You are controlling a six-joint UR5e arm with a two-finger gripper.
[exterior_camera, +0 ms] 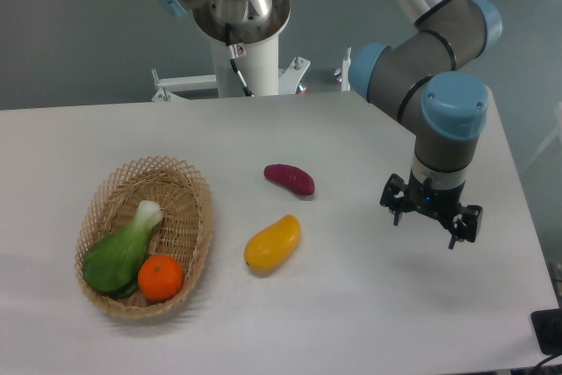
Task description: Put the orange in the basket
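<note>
The orange (160,277) is a small bright round fruit lying inside the woven tan basket (198,208) at the table's left, next to a green leafy vegetable (121,252). My gripper (430,221) hangs over the right side of the table, far from the basket. Its fingers (395,214) are spread apart and hold nothing.
A yellow-orange mango-like fruit (272,243) lies in the middle of the table. A dark purple oblong vegetable (290,178) sits just behind it. The robot base (241,15) stands at the back edge. The table's right edge runs close to the gripper.
</note>
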